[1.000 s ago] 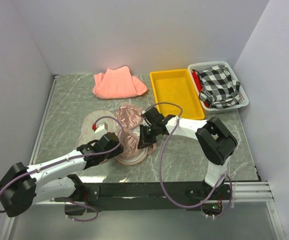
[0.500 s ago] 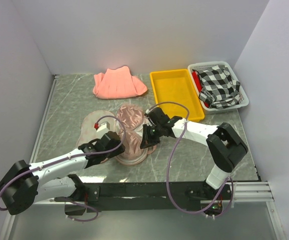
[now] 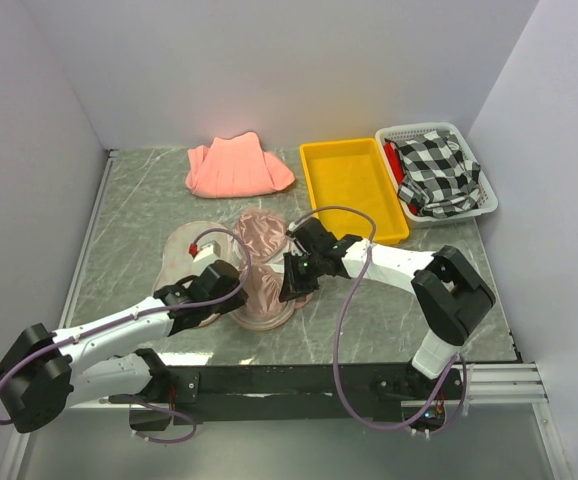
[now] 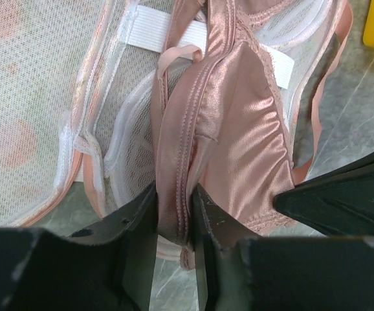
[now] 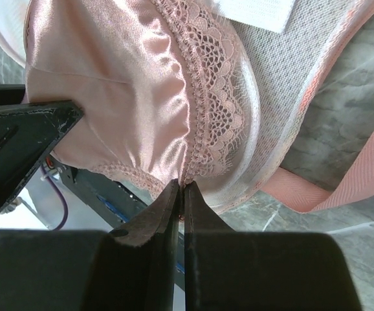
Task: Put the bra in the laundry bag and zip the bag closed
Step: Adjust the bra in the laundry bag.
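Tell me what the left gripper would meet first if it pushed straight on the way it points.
The bra: the left gripper is pinching its folded edge, so going on would shove that satin forward over the laundry bag mesh beyond, as far as depth can be judged.

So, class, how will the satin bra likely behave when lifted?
Probably floppy: the bra bunches into folds in the left gripper. Its shiny satin looks slippery, so the edge pinch by the right gripper may slip.

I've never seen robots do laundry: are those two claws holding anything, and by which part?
Both hold the bra. The left gripper pinches a bunched fold of its satin edge; the right gripper pinches the lace-trimmed rim of a cup.
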Motion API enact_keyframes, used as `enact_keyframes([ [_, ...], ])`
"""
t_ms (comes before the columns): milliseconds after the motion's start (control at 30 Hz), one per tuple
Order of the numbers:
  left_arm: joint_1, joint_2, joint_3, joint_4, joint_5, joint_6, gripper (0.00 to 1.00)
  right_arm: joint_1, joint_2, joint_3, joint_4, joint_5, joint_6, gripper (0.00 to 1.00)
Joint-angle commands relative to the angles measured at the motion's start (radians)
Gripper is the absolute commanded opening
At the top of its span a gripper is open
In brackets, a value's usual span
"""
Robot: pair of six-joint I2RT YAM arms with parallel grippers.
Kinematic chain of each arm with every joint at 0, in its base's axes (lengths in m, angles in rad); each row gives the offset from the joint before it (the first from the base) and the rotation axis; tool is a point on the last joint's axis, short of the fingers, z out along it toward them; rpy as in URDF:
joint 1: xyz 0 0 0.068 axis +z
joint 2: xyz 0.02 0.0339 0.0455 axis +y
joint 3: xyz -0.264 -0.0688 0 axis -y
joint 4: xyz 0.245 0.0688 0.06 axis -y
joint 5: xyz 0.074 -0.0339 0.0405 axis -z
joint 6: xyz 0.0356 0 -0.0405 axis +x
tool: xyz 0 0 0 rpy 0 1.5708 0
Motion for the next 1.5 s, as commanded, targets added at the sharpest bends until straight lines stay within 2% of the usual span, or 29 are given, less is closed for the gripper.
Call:
enact_keyframes([
  [0, 0.003, 0.008, 0.03, 0.002, 0.026, 0.004, 0.31, 0.012, -0.032, 0.017, -0.012, -0.006, -0.001, 0.05],
  [300, 0.001, -0.003, -0.015, -0.001, 0.032, -0.027, 0.31, 0.014, -0.037, 0.004, -0.029, 0.041, -0.011, 0.06],
  [400, 0.001, 0.011, -0.012, -0.009, 0.025, -0.028, 0.39, 0.017, -0.017, 0.012, -0.032, 0.035, -0.012, 0.09],
  [433, 0.001, 0.014, -0.007, -0.019, 0.017, -0.03, 0.52, 0.017, -0.014, 0.01, -0.032, 0.032, -0.012, 0.11],
  [467, 0.001, 0.017, -0.004, -0.025, 0.015, -0.03, 0.65, 0.015, -0.014, 0.01, -0.035, 0.04, -0.011, 0.2],
  [533, 0.001, 0.012, 0.004, -0.044, 0.009, -0.028, 0.76, 0.015, -0.015, 0.014, -0.043, 0.055, -0.014, 0.25],
  [600, 0.001, 0.003, 0.01, -0.061, -0.006, -0.031, 0.87, 0.014, -0.024, 0.035, -0.081, 0.105, -0.024, 0.35],
  [667, 0.001, -0.021, 0.016, -0.084, -0.032, -0.024, 0.92, 0.014, -0.04, 0.062, -0.121, 0.165, -0.031, 0.48],
  [700, 0.001, -0.032, 0.024, -0.088, -0.04, -0.022, 0.95, 0.012, -0.047, 0.073, -0.133, 0.188, -0.034, 0.49],
  [733, 0.001, -0.05, 0.03, -0.101, -0.049, -0.021, 0.98, 0.012, -0.055, 0.084, -0.146, 0.208, -0.037, 0.55],
  [800, 0.001, -0.084, 0.059, -0.134, -0.089, -0.011, 0.98, 0.006, -0.081, 0.121, -0.184, 0.291, -0.043, 0.62],
  [900, 0.001, -0.132, 0.115, -0.197, -0.158, 0.001, 1.0, -0.017, -0.132, 0.156, -0.192, 0.363, -0.051, 0.62],
  [1033, 0.05, -0.155, 0.188, -0.142, -0.232, 0.144, 0.97, -0.147, -0.114, 0.217, -0.083, 0.265, -0.081, 0.62],
  [1067, 0.075, -0.146, 0.198, -0.072, -0.227, 0.18, 0.97, -0.161, -0.094, 0.239, -0.078, 0.253, -0.104, 0.62],
  [1167, 0.226, -0.069, 0.192, 0.057, -0.112, 0.301, 0.97, -0.199, 0.006, 0.355, -0.077, 0.205, -0.167, 0.62],
  [1233, 0.335, -0.032, 0.183, 0.209, 0.018, 0.37, 0.97, -0.201, 0.075, 0.435, -0.065, 0.198, -0.207, 0.62],
  [1300, 0.388, 0.037, 0.188, 0.333, 0.089, 0.4, 0.97, -0.207, 0.127, 0.492, -0.067, 0.185, -0.224, 0.62],
  [1333, 0.42, 0.066, 0.201, 0.352, 0.147, 0.419, 0.97, -0.213, 0.182, 0.56, -0.101, 0.182, -0.231, 0.62],
  [1467, 0.435, 0.224, 0.295, 0.412, 0.222, 0.463, 0.97, -0.23, 0.256, 0.647, -0.109, 0.198, -0.248, 0.61],
])
